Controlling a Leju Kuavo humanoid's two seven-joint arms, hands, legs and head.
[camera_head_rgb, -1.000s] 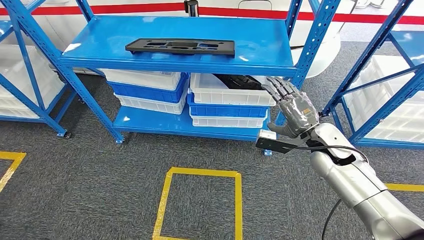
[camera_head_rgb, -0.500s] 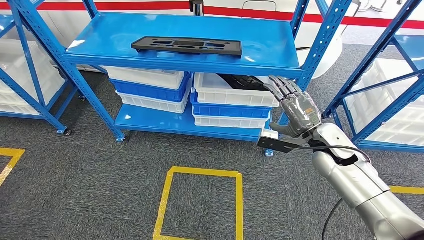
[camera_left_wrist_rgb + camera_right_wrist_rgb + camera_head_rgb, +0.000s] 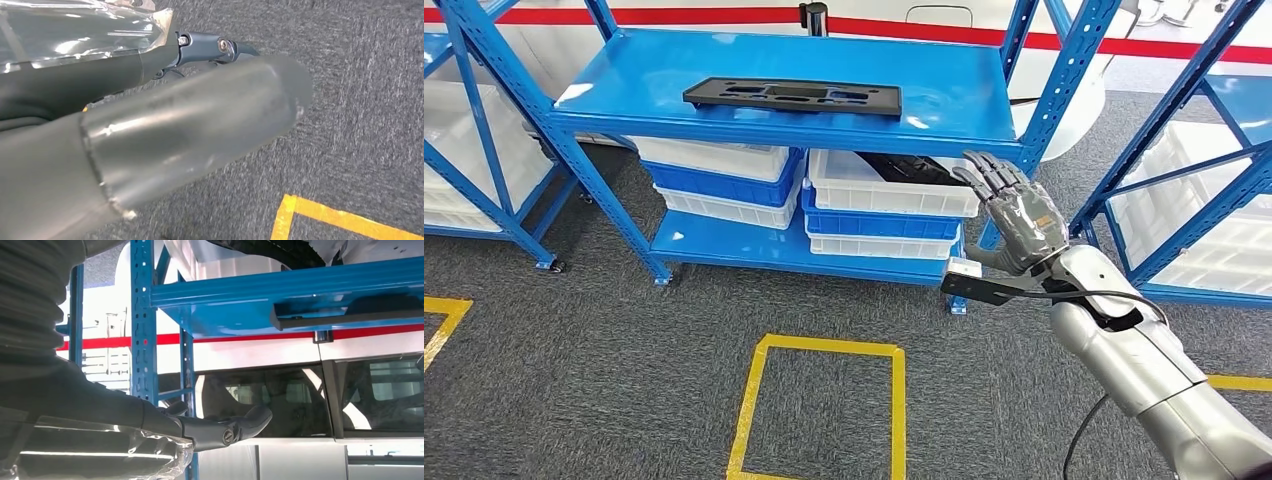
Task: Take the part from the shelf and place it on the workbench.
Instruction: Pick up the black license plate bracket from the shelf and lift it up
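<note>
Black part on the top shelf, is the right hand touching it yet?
Apart. The head view shows the right hand raised below and right of the shelf, bare blue surface separating it from the part.

No words, labels, brand names or numbers can be read in any of the views. The only markings are plain ones without lettering: yellow tape lines forming a rectangle (image 3: 824, 405) on the grey carpeted floor (image 3: 624, 340), and a red barrier belt stretched in front of the white vehicle behind the blue metal shelf rack (image 3: 964, 85).
</note>
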